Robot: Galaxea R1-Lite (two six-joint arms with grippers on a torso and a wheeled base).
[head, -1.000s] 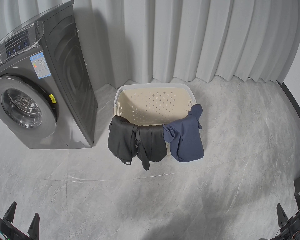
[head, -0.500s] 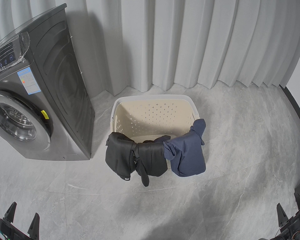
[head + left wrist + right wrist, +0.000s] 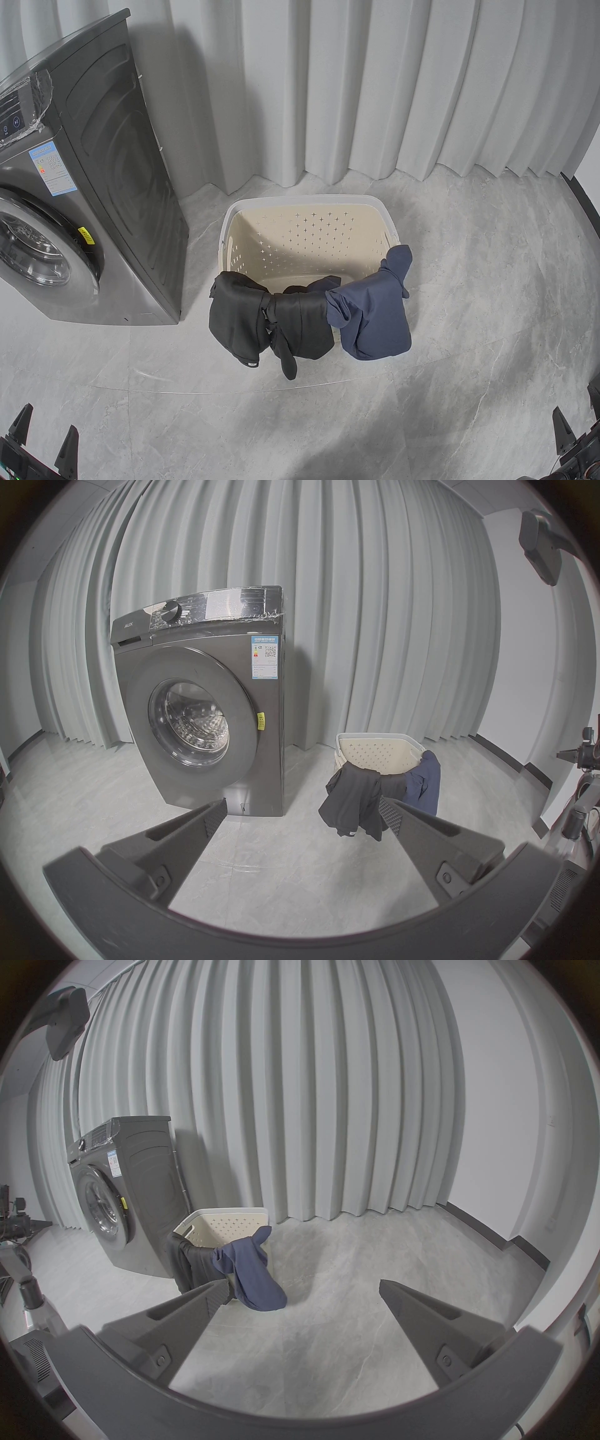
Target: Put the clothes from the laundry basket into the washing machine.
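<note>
Two garments hanging on the basket rim, both grippers wide open and empty

Two pieces of clothing are hanging over the near rim of the laundry basket, which is standing on the grey floor in front of the white curtain. The black garment is draping over the left part of that rim, most of it falling down the outside wall toward the floor. The navy garment is hanging just beside it on the right and touching it near the middle of the rim. One end of it is reaching up over the basket's right side. A small fold of dark fabric is showing just inside the rim, and the cream, perforated inner walls are lying bare above it.

The washing machine is standing to the left of the basket, near it but apart. Its round glass door is sitting shut against the front, as far as can be seen.

The left gripper is hovering high over the floor, well apart from the basket, with its fingers spread wide and nothing between them. The right gripper is hanging over the floor on the other side, also well apart from the basket, its fingers equally wide apart and gripping nothing
</note>
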